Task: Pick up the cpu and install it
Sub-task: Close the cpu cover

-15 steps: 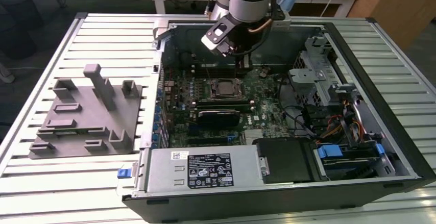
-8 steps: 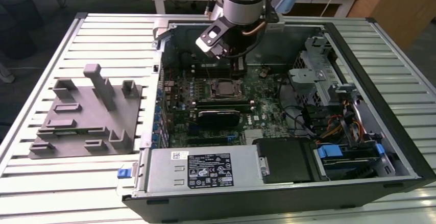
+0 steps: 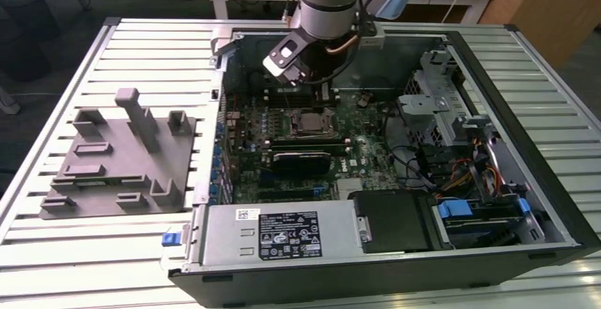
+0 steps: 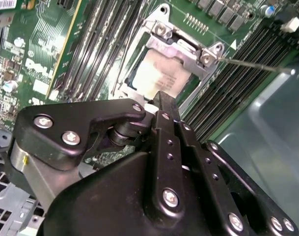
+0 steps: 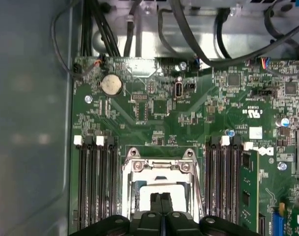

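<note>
The gripper [image 5: 161, 197] hung over the motherboard [image 5: 154, 108] with its fingers pressed together, seemingly gripping nothing. The cpu [image 4: 156, 73] lay flat inside the socket frame [image 4: 181, 46], directly beneath the fingertips; whether they touched it was unclear.

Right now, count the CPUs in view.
1. The cpu lies inside the socket frame on the motherboard, below the claw; any others may be hidden.

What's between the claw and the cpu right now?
The stretch is bare. In the first wrist view the claw hangs above the cpu, which lies in the socket frame, with no cable or lever crossing between them.
</note>
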Tool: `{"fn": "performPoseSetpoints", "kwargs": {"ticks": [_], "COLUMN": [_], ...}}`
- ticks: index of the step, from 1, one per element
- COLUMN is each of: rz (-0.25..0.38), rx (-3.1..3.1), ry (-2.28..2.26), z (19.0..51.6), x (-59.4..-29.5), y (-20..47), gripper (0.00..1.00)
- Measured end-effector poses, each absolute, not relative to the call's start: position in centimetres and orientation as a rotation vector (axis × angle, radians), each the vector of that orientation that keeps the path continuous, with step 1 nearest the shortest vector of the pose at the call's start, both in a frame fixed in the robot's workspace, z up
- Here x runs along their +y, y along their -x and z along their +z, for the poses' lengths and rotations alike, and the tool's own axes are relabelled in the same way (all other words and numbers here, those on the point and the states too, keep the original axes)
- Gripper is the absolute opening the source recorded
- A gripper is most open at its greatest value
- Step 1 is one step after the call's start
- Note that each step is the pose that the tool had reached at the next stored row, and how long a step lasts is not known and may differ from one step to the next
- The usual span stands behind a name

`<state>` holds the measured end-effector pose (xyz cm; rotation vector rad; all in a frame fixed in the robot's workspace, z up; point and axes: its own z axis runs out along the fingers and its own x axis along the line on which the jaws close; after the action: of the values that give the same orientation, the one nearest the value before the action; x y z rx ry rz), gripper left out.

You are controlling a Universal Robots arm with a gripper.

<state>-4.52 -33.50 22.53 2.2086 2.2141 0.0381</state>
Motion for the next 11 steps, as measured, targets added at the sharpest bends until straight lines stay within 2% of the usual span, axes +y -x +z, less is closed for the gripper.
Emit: {"fn": "performPoseSetpoints", "kwargs": {"ticks": [11], "rz": [0.037], "rx": [2.215], "ry": [-2.209], "z": [22.07], "x": [-33.79], "y": [5.19], "gripper": [0.11]}}
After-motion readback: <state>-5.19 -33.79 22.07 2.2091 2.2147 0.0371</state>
